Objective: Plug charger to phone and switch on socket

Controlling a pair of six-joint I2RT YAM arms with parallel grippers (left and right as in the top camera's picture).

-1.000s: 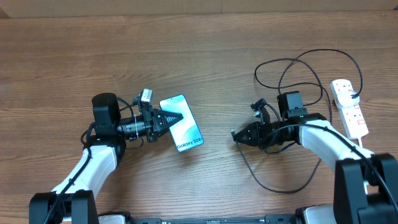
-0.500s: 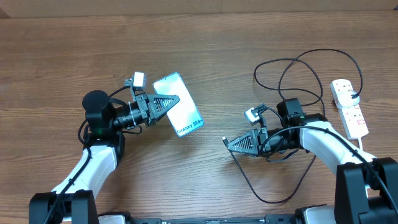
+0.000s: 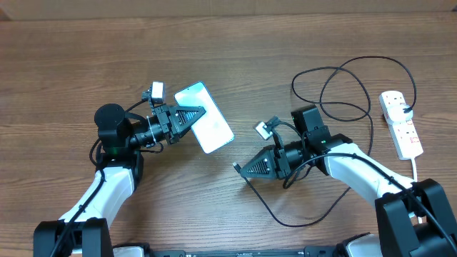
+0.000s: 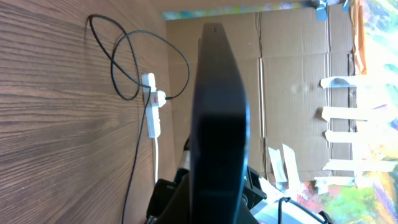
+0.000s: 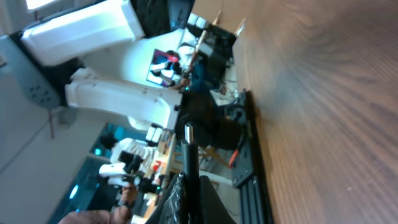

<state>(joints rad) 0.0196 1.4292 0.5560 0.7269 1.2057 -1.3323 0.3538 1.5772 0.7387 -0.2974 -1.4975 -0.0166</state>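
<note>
My left gripper (image 3: 194, 116) is shut on the phone (image 3: 205, 127) and holds it lifted and tilted left of centre, its bright screen up. In the left wrist view the phone (image 4: 219, 106) stands edge-on between the jaws. My right gripper (image 3: 245, 170) is shut on the charger's connector tip (image 3: 236, 168), which points left toward the phone with a gap between them. The tip (image 5: 189, 146) sticks out of the jaws in the right wrist view. The black charger cable (image 3: 335, 86) loops back to the white socket strip (image 3: 400, 124) at the right edge, where a black plug sits.
The socket strip (image 4: 152, 112) and cable loops also show in the left wrist view. A slack loop of cable (image 3: 285, 214) lies on the wooden table (image 3: 86, 64) under my right arm. A cardboard wall runs along the far edge.
My right gripper has moved left with the connector tip, closer to the phone. My left gripper lifted and turned the phone, so its text no longer shows.
</note>
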